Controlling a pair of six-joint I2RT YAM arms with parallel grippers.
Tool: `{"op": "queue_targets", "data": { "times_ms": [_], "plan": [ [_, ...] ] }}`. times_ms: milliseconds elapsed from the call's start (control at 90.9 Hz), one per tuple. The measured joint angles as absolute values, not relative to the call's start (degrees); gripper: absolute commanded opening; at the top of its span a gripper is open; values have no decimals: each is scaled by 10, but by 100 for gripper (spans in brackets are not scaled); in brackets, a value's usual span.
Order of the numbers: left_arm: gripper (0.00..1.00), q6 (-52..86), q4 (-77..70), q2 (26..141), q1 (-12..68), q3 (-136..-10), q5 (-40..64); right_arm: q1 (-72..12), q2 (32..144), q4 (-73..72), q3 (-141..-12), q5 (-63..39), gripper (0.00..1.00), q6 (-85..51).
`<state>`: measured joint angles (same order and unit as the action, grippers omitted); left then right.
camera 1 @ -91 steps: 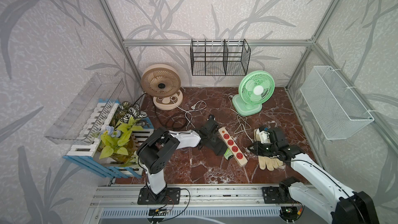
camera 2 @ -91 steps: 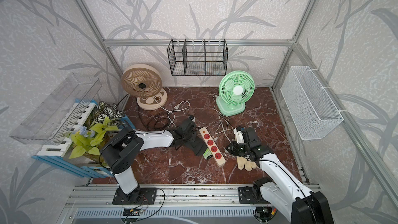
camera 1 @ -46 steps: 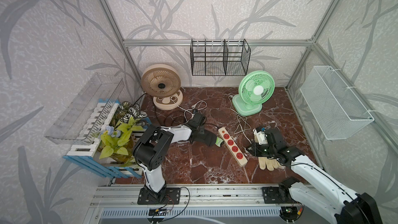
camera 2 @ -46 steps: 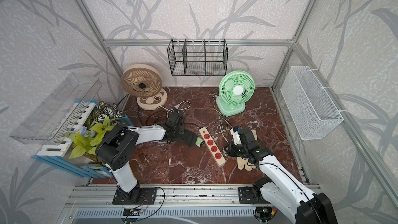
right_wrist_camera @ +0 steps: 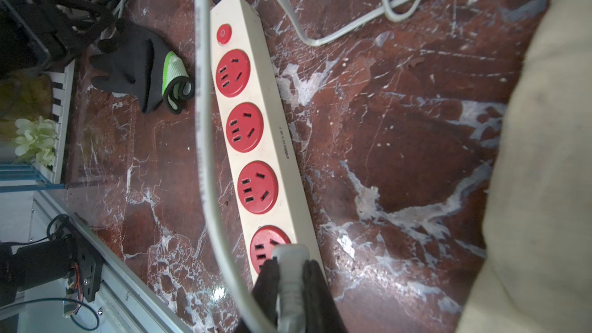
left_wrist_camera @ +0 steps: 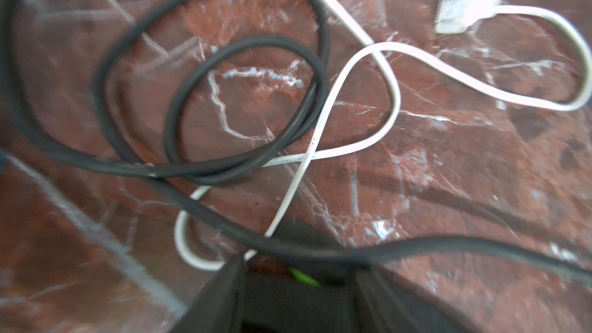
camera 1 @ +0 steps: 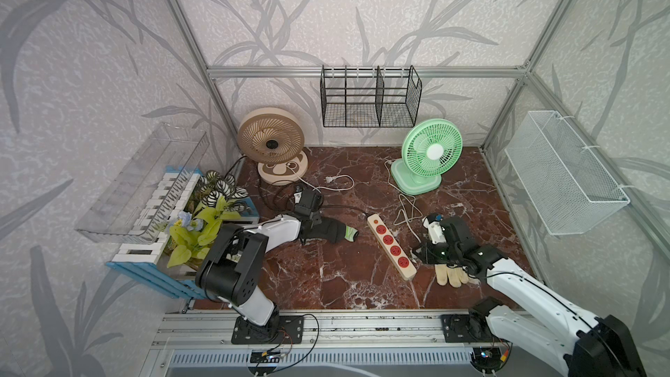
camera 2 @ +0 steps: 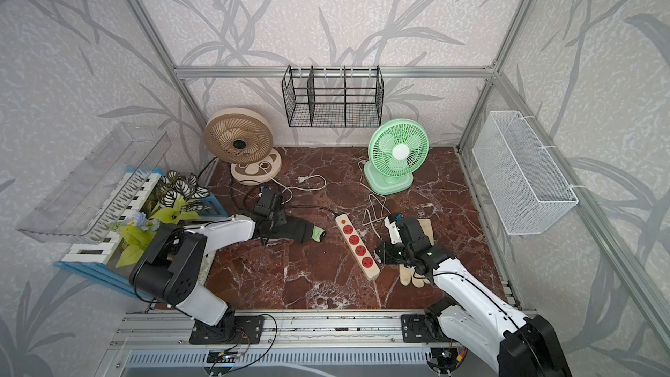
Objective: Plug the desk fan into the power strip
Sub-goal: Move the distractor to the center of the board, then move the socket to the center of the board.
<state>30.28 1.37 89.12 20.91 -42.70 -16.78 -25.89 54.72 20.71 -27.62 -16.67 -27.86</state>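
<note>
The cream-white power strip (camera 1: 391, 244) (camera 2: 357, 244) (right_wrist_camera: 256, 142) lies slantwise mid-floor, its four red sockets bare; its black cord (left_wrist_camera: 205, 97) coils toward the back left. My right gripper (right_wrist_camera: 291, 278) (camera 1: 418, 253) is shut on a grey-white plug (right_wrist_camera: 290, 261), whose tip sits over the edge of the socket nearest the front rail. The plug's cord (camera 1: 406, 208) runs back to the green desk fan (camera 1: 431, 154). My left gripper (left_wrist_camera: 304, 270) (camera 1: 308, 199) hovers over the cord coils, jaws apart. A tan fan (camera 1: 272, 139) stands back left, its white plug (left_wrist_camera: 455, 11) loose on the floor.
A black glove with a green cuff (camera 1: 333, 232) lies beside my left wrist. A beige glove (camera 1: 449, 273) lies under my right arm. A plant crate (camera 1: 203, 219) and clear tray (camera 1: 145, 179) line the left wall, a white mesh basket (camera 1: 569, 175) the right, a black wire rack (camera 1: 369, 99) the back.
My left gripper has pulled away from the power strip toward the back left, dragging the black glove along, then widened its jaws and left the glove on the floor. The right arm barely moved.
</note>
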Motion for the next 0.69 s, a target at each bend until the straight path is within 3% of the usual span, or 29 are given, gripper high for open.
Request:
{"op": "queue_targets", "data": {
  "times_ms": [121, 253, 693],
  "plan": [
    [88, 306, 12, 835, 262, -419, -182, -248, 550, 211, -287, -150, 0, -284],
    [99, 311, -1, 810, 331, -419, -180, -213, 580, 205, -294, -158, 0, -289],
    [100, 441, -55, 876, 488, -436, -34, -198, 703, 194, -320, -241, 0, -273]
  ]
}}
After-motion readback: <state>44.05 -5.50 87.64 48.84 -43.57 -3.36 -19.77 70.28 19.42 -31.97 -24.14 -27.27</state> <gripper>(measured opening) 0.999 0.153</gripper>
